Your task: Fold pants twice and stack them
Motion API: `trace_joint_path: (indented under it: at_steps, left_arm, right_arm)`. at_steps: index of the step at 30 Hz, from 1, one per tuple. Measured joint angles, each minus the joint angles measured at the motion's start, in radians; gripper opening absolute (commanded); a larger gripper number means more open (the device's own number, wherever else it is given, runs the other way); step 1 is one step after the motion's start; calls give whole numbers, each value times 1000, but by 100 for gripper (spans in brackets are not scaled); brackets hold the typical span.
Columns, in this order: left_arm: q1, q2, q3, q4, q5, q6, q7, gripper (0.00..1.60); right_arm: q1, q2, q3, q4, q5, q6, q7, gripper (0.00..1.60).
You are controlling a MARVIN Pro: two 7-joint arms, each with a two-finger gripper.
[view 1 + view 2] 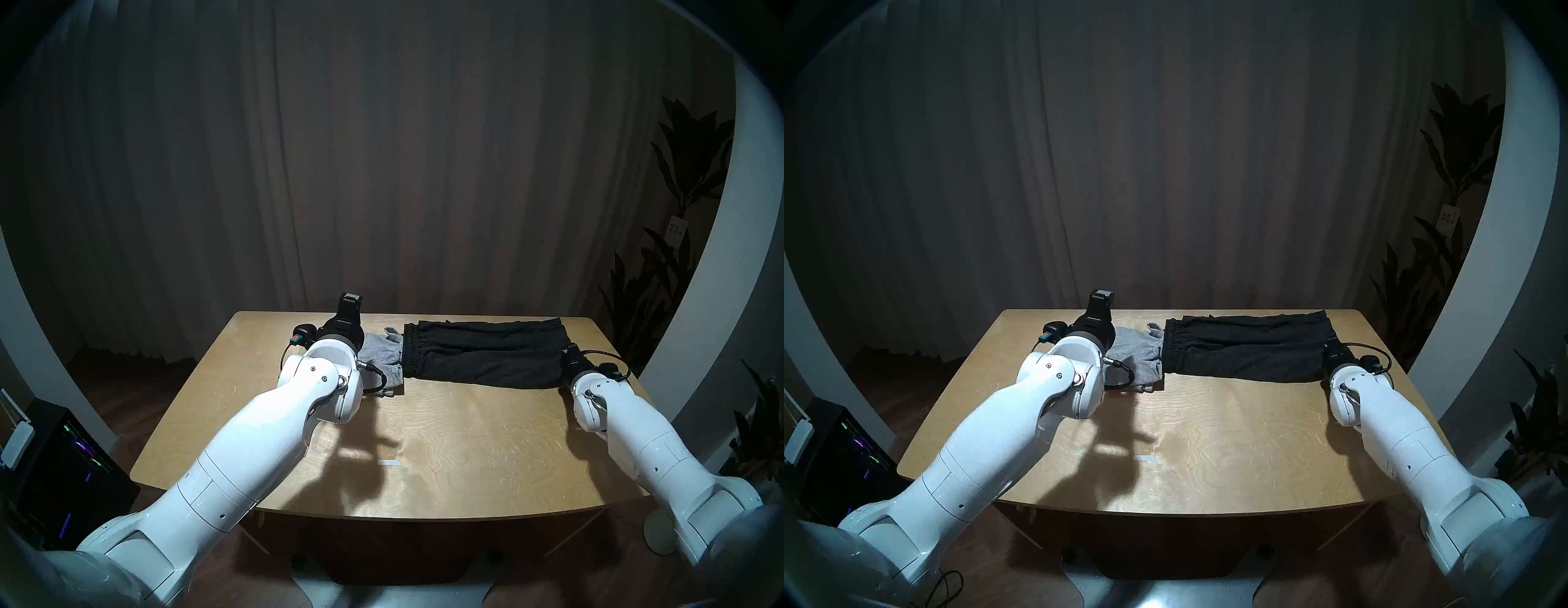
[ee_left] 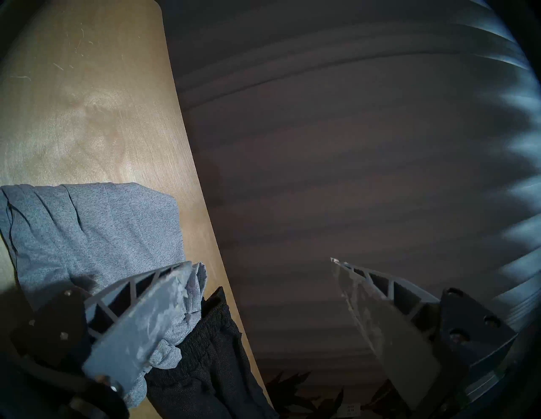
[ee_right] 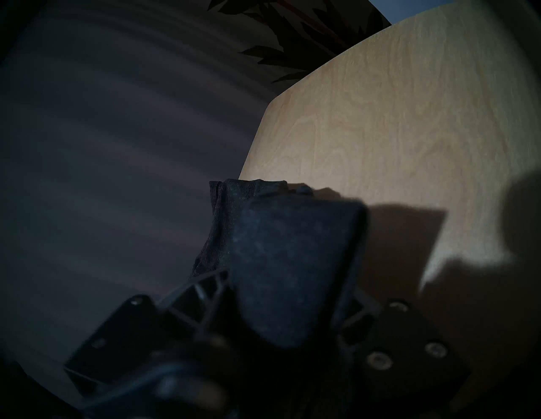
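Observation:
Black shorts (image 1: 483, 354) lie spread across the far right of the wooden table (image 1: 466, 446), elastic waistband toward the middle. Light grey shorts (image 1: 382, 356) lie bunched beside that waistband, partly hidden by my left wrist. My left gripper (image 1: 351, 305) hovers over the grey shorts near the table's far edge. In the left wrist view the left gripper (image 2: 261, 261) is open and empty, one finger (image 2: 140, 316) over the grey shorts (image 2: 96, 228). My right gripper (image 1: 568, 352) sits at the black shorts' right end. In the right wrist view black cloth (image 3: 278, 263) fills its jaws.
A small white tape mark (image 1: 388, 463) sits on the near middle of the table. A dark curtain hangs just behind the table's far edge. Leafy plants (image 1: 679, 178) stand at the right, and a dark computer case (image 1: 63, 467) is on the floor at the left.

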Motion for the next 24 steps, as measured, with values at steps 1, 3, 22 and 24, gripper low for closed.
trace_joint_path:
  at_steps: [1, 3, 22, 24]
  left_arm:
    - [2, 1, 0, -2, 0, -2, 0, 160]
    - [3, 3, 0, -4, 1, -4, 0, 160]
    - [14, 6, 1, -11, 1, -18, -1, 160]
    - [16, 6, 0, -13, 0, -20, -1, 160]
  right_arm:
    - [0, -1, 0, 0, -1, -3, 0, 20]
    - [1, -2, -1, 0, -2, -7, 0, 0]
    - [0, -20, -21, -37, -11, -38, 31, 0]
    - [5, -22, -27, -37, -20, -40, 35, 0]
